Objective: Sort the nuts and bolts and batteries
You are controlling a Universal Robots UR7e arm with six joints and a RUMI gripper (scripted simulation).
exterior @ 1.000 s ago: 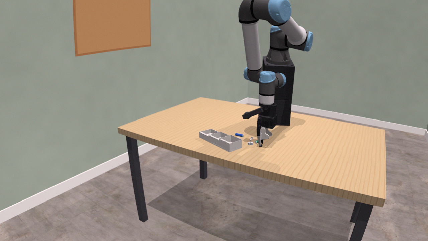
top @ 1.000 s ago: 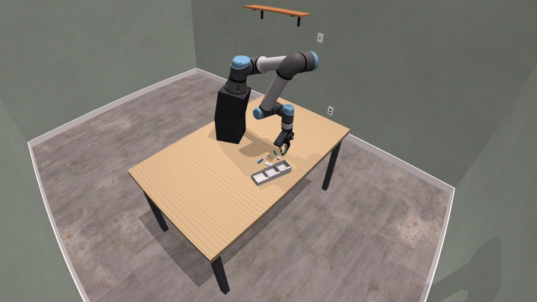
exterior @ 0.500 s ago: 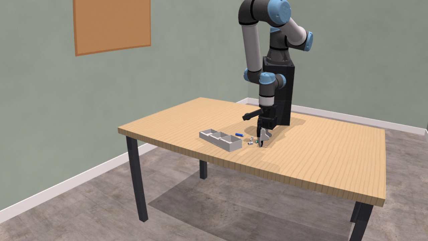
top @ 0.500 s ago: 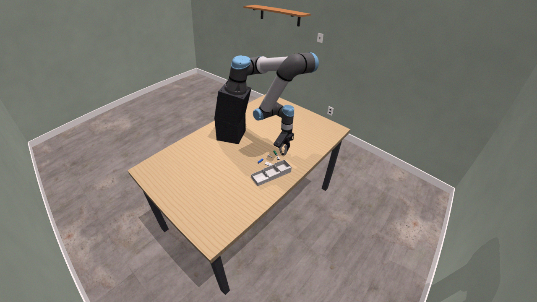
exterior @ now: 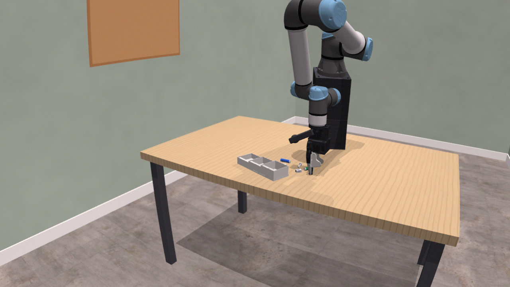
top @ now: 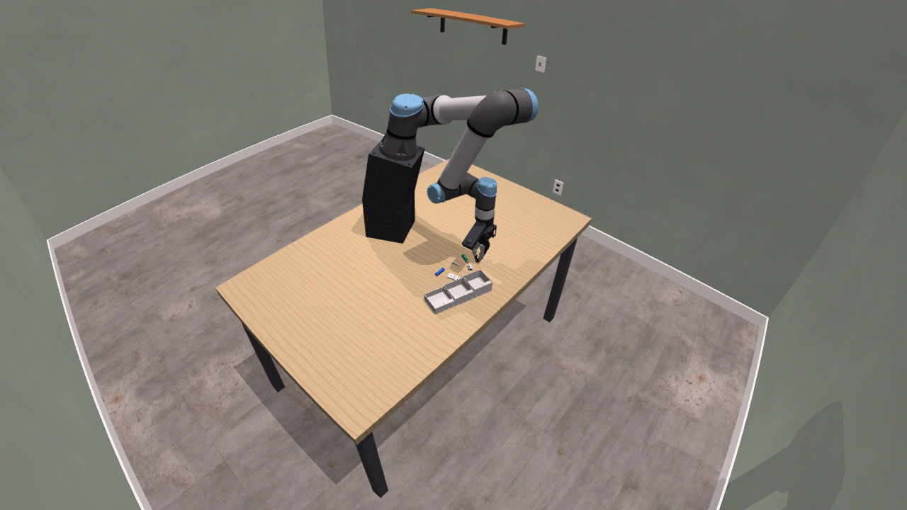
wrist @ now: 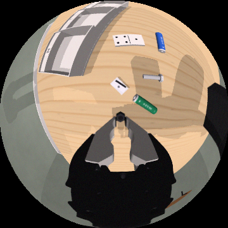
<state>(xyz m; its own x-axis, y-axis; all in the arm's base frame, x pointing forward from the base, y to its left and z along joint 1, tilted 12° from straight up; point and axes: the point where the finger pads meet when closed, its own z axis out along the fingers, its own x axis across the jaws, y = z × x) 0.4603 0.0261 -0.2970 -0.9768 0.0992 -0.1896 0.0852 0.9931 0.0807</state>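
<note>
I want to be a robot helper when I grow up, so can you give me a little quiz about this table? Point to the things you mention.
1. True or false: the bolt [top: 455, 263] [exterior: 299, 165] [wrist: 152, 77] is outside the bins [top: 463, 297] [exterior: 274, 174] [wrist: 79, 57].
2. Which battery is nearer the gripper [top: 478, 256] [exterior: 310, 173] [wrist: 120, 117]?
A) blue
B) green [top: 465, 258] [exterior: 306, 168] [wrist: 146, 105]
3. How many dots are on the long white domino [top: 451, 275] [wrist: 121, 40]?

Key: 1 true; 2 B; 3 five

grey-green walls, white baseboards; mottled grey floor [top: 602, 406] [exterior: 220, 249]; light wood table [top: 329, 329] [exterior: 385, 178] [wrist: 95, 107], dark legs; orange-brown shelf [top: 469, 18] on wall.
</note>
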